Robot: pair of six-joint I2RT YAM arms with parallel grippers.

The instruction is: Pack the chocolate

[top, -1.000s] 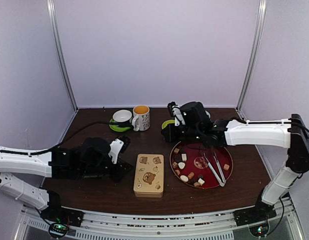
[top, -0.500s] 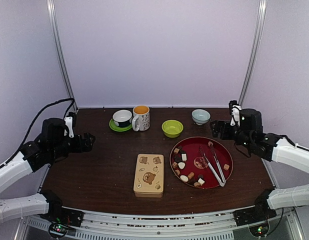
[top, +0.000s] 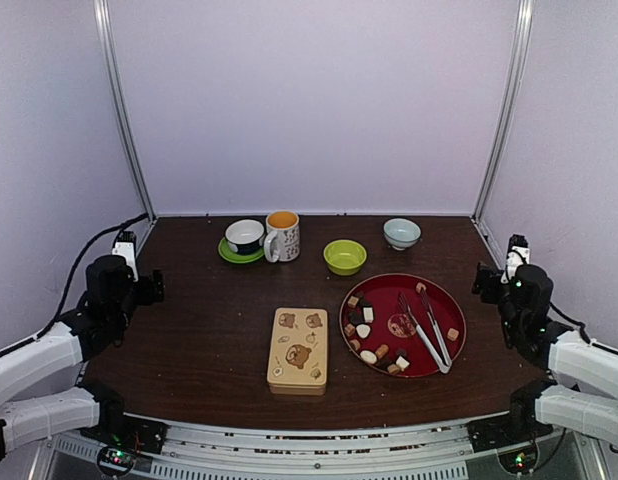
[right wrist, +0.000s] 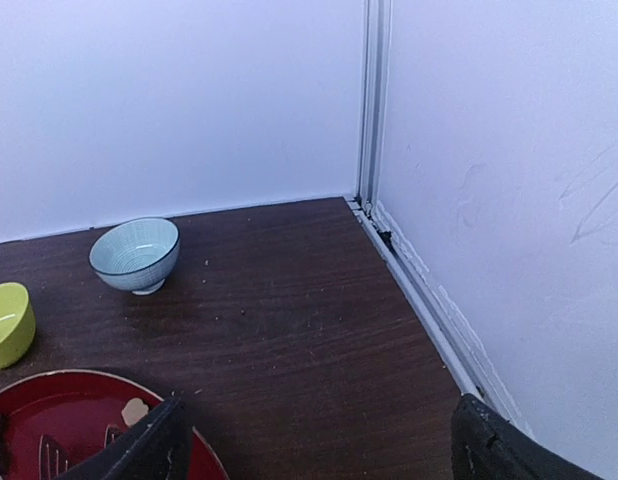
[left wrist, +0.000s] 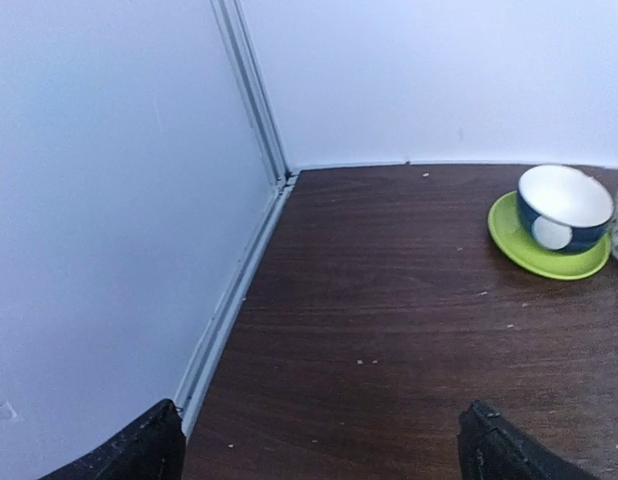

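The chocolate (top: 363,331) lies as several small brown, dark and cream pieces on the left half of a round red tray (top: 460,322); one pale piece (right wrist: 135,409) shows in the right wrist view. A tan tin with bear pictures (top: 297,350) sits shut left of the tray. Silver tongs (top: 429,335) rest on the tray's right half. My left gripper (top: 149,288) (left wrist: 324,445) hangs open over bare wood at the table's left side. Open and empty, my right gripper (top: 486,283) (right wrist: 319,445) is at the right side, beyond the tray's rim (right wrist: 49,400).
Along the back stand a dark cup on a green saucer (top: 244,238) (left wrist: 561,208), a patterned mug (top: 282,236), a green bowl (top: 345,257) (right wrist: 7,322) and a pale blue bowl (top: 402,233) (right wrist: 135,253). White walls close in the left, right and back.
Both arms have drawn back from the middle of the table to its left and right sides. Both grippers have gone from shut to open.
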